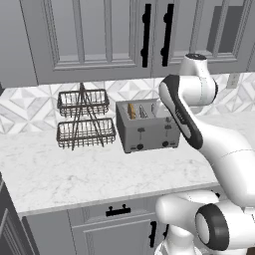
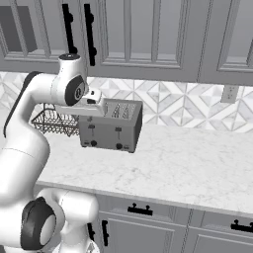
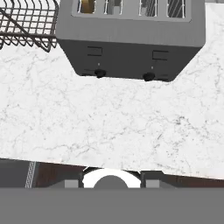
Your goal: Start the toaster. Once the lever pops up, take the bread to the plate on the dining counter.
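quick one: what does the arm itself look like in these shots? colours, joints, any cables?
Glossy white rounded arm with dark grey-black bands and round caps at the joints; a dark stripe runs along one link. White hand block at the end. No cables visible.

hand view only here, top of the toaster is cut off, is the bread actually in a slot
observer: yes, the bread stands in the end slot of the toaster, on the side nearest the wire rack, poking above the top.
operator: what kind of rack is that
observer: two basket tiers, one above the other, beside the toaster.
operator: what's on the toaster's other side
observer: the marble worktop runs on, with a wall socket on the tiles.
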Robot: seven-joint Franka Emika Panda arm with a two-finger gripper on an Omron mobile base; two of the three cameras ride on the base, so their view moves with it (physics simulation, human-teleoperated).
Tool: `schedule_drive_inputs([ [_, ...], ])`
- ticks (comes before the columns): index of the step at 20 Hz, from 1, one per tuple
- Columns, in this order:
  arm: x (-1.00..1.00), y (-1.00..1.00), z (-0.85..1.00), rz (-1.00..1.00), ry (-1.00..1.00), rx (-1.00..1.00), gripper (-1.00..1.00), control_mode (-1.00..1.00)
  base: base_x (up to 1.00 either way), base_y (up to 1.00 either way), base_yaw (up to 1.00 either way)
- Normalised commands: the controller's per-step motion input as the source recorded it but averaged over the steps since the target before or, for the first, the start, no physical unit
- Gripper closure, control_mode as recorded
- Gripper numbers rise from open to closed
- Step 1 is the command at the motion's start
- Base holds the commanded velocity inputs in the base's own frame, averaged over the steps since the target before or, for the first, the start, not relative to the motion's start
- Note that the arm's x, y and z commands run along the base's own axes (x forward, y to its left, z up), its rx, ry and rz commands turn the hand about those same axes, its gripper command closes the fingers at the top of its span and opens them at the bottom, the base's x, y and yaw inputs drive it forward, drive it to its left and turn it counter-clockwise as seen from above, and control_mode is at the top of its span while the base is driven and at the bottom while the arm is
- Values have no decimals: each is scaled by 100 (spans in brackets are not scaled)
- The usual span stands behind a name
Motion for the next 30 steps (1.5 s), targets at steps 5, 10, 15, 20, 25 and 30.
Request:
schedule_drive_inputs([
  [5,1,22,-2,1,-1,0,-100,-100,0,0,0],
  [10,0,63,-17,0,-3,0,-100,-100,0,0,0],
  [15,15,23,-1,0,-10,0,100,-100,0,0,0],
  [20,26,6,-22,0,-2,0,100,-100,0,0,0],
  [25,37,0,-42,-1,0,0,100,-100,0,0,0],
  [30,44,0,-60,-3,-6,-2,100,-100,0,0,0],
])
